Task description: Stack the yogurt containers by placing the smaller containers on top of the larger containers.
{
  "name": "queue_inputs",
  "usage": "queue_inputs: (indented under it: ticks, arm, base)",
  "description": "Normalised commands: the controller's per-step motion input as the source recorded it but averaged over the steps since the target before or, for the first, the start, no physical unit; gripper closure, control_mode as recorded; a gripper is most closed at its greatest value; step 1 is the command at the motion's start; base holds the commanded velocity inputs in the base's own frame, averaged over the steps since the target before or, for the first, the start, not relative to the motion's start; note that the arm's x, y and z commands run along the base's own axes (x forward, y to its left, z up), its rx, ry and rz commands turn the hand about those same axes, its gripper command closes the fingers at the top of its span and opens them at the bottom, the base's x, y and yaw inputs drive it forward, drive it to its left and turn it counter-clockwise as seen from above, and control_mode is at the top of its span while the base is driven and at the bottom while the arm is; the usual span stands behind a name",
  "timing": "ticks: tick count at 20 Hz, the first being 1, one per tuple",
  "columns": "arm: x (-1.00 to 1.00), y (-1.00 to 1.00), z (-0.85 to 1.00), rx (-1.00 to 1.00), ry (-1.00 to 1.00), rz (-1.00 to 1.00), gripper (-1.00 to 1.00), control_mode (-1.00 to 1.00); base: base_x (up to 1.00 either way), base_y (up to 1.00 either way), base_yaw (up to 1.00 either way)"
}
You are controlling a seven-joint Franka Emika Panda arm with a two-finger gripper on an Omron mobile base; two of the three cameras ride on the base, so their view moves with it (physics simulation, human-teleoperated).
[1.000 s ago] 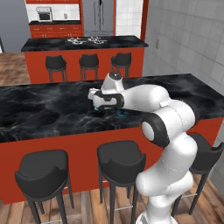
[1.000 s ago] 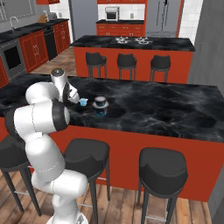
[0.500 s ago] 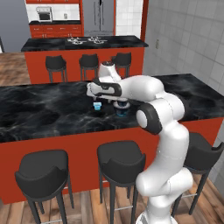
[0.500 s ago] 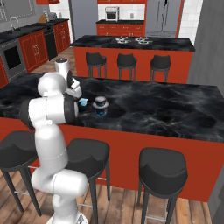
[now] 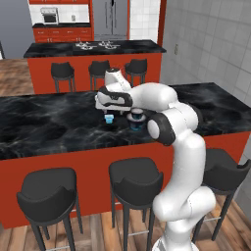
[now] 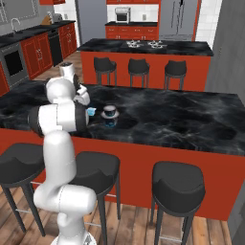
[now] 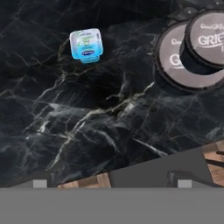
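Note:
The wide dark tub [image 7: 171, 70] stands on the black marble counter with the small dark grey-lidded cup [image 7: 205, 40] sitting on its lid, off-centre. The same stack [image 5: 136, 120] [image 6: 109, 115] appears in both base views. The tiny light-blue cup [image 7: 86, 45] [image 5: 109, 118] [image 6: 91, 111] stands alone on the counter, just left of the stack. My gripper [image 5: 109, 107] [image 6: 82, 97] hovers above the counter over the light-blue cup, apart from it. In the hand view its fingertips [image 7: 40, 183] are spread wide and hold nothing.
The counter's front edge [image 7: 131, 173] runs close below the gripper, with wood floor beyond. Black bar stools [image 5: 135, 176] line the front of the island. A second island with stools [image 5: 98, 68] stands behind.
The hand has lifted away from the light-blue cup. The containers have not moved.

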Motion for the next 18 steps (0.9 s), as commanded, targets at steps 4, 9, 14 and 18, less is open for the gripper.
queue_inputs:
  ticks: [4,9,14,18]
  arm:
    - [0.0,-0.14,-0.45,-0.01,0.0,0.0,-1.0,-1.0]
    - [0.0,-0.22,-0.23,0.0,0.0,0.0,-1.0,-1.0]
    - [0.03,-0.05,-0.01,0.0,0.0,0.0,-1.0,-1.0]
    - [0.18,0.0,0.0,0.0,0.0,0.0,-1.0,-1.0]
  base:
    - [0.0,0.0,0.0]
    - [0.0,0.0,0.0]
    - [0.0,0.0,0.0]
    - [0.0,0.0,0.0]
